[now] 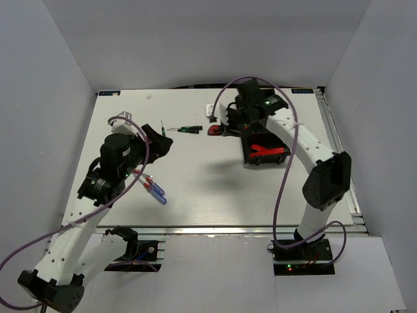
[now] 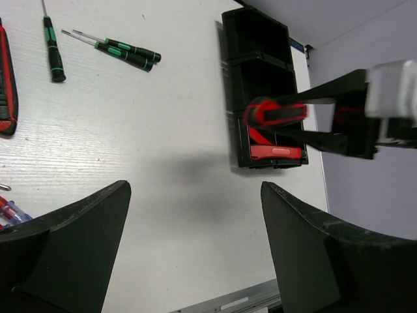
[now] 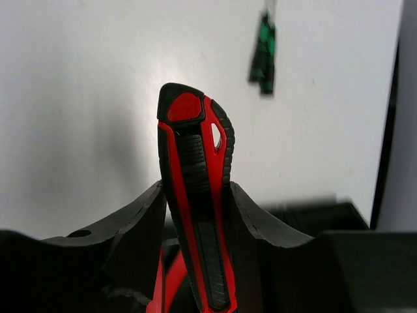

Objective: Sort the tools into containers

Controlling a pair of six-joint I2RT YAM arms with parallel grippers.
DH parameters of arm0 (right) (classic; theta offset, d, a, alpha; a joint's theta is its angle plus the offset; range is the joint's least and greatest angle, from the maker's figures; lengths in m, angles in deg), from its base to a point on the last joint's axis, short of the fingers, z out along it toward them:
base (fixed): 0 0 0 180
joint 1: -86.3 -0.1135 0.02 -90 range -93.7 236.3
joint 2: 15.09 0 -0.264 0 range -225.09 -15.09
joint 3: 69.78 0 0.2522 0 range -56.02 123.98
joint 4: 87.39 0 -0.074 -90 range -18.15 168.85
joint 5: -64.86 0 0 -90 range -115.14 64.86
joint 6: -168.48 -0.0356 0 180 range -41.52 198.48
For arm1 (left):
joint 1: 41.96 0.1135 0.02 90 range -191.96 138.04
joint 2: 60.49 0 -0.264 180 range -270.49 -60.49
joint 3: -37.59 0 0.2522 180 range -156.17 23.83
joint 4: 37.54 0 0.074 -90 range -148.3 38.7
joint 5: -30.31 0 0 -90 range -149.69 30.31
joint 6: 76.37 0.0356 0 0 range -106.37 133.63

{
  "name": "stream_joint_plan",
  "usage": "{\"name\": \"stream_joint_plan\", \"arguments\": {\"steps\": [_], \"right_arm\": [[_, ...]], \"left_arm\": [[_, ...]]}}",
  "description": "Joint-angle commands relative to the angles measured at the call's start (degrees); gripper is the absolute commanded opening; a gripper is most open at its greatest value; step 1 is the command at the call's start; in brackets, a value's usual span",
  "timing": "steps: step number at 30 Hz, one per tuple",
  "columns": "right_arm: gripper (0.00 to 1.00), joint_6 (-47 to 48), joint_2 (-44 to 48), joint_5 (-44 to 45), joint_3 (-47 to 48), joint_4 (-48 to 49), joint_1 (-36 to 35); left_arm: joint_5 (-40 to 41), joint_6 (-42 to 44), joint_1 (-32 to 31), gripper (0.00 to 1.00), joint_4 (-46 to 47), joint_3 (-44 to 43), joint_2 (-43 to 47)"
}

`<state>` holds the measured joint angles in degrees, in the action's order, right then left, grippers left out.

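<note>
My right gripper point(image 1: 226, 128) is shut on a red-and-black knife point(image 1: 214, 130), held above the table just left of the black tray point(image 1: 247, 155). In the right wrist view the knife point(image 3: 195, 169) stands between my fingers point(image 3: 137, 222). More red knives point(image 1: 267, 152) lie in the tray's near compartment point(image 2: 277, 154). My left gripper point(image 1: 159, 140) is open and empty point(image 2: 195, 188) over bare table. Thin green screwdrivers point(image 1: 186, 129) lie at the back centre. Blue- and red-handled screwdrivers point(image 1: 154, 190) lie near the left arm. Another red knife point(image 2: 6, 85) shows at the left wrist view's edge.
White walls close in the table on the left, back and right. The tray's two far compartments point(image 2: 257, 49) look dark and empty in the left wrist view. A purple cable point(image 1: 283, 176) hangs along the right arm. A metal rail point(image 1: 215, 228) runs along the near edge.
</note>
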<state>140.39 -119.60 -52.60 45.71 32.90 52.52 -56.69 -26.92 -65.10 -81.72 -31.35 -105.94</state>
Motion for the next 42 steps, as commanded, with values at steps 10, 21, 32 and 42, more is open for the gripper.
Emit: {"name": "stream_joint_plan", "arguments": {"steps": [10,21,32,42], "right_arm": [[0.12,4.4,9.0,13.0,-16.8,2.5,16.7],[0.26,5.9,6.8,14.6,-22.4,7.6,20.1],[0.79,4.7,6.9,13.3,-22.7,8.6,20.5],[0.8,-4.0,8.1,-11.0,-10.5,-2.8,20.9]], "left_arm": [[-5.8,-1.5,-0.2,0.92,8.7,1.3,-8.5],[-8.4,-2.5,-0.2,0.92,10.4,1.7,-12.9],[-7.8,-3.3,-0.2,0.92,10.0,4.0,-10.8],[-8.2,-4.6,-0.2,0.91,8.7,6.0,-10.1]]}}
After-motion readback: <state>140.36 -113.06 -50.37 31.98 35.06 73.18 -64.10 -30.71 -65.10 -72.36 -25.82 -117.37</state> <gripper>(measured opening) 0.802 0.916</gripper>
